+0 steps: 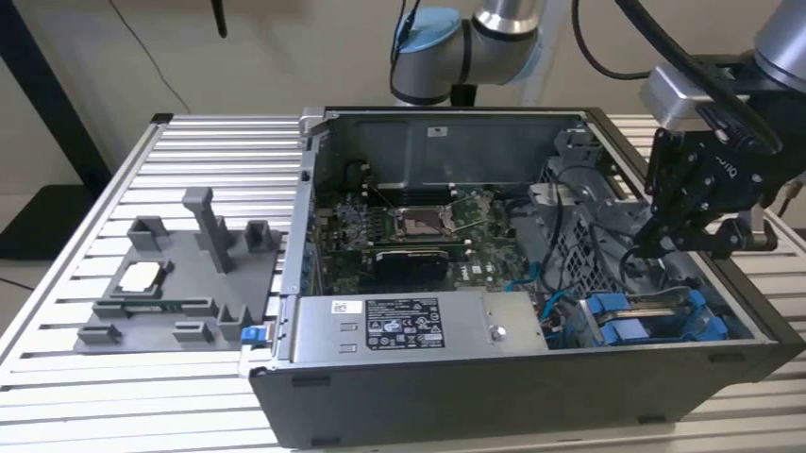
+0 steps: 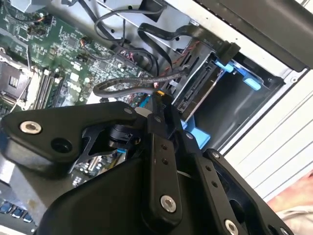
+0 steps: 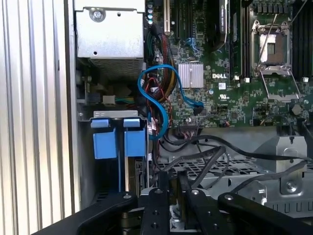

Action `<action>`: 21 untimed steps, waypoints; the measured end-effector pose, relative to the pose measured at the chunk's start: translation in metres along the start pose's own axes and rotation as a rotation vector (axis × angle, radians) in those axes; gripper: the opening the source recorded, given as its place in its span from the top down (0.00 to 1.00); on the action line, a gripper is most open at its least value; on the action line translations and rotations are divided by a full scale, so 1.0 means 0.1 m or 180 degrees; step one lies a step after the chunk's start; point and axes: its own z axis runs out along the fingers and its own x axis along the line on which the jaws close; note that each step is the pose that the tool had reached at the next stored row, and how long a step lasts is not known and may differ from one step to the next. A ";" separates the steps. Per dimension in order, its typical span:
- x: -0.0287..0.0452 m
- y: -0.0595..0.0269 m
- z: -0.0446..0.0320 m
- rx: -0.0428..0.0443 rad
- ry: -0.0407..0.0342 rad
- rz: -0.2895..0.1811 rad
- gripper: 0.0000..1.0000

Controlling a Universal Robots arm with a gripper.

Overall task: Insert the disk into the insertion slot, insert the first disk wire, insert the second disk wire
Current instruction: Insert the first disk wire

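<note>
One arm [image 1: 504, 24] stands over one open computer case [image 1: 504, 401] on one slatted table [image 1: 189, 151]. Your one gripper [image 1: 652, 243] hangs inside the case at the exterior view's right, above the near right corner. It is nearly together, but you cannot tell from these views whether it is clamped on anything.

One disk [image 1: 658, 304] lies in that near right corner, inside the one slot [image 1: 705, 328], with blue plastic on both sides of it. In the second wrist view the disk [image 2: 208, 85] stands on edge in the grey slot [image 2: 239, 105], just beside the gripper [image 2: 157, 100]. One black wire [image 2: 161, 29] ends in a flat plug at the disk's far end; you cannot tell whether it is seated.

In the first wrist view the gripper [image 3: 172, 188] is near two blue tabs [image 3: 104, 142] set side by side. One blue cable [image 3: 161, 105] loops beside them.

One grey power box [image 1: 403, 321] lies along the near wall, and one green circuit board [image 1: 416, 226] lies beyond it. One grey tray [image 1: 176, 283] rests on the table at the exterior view's left, apart from the case.
</note>
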 end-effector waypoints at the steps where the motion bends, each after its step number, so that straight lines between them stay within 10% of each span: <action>1: 0.005 -0.012 0.000 0.0001 0.0016 0.0000 0.81; 14: 0.095 -0.159 0.037 0.0013 0.0273 0.0008 0.81; 21: 0.111 -0.169 0.134 0.0044 0.0298 0.0007 0.81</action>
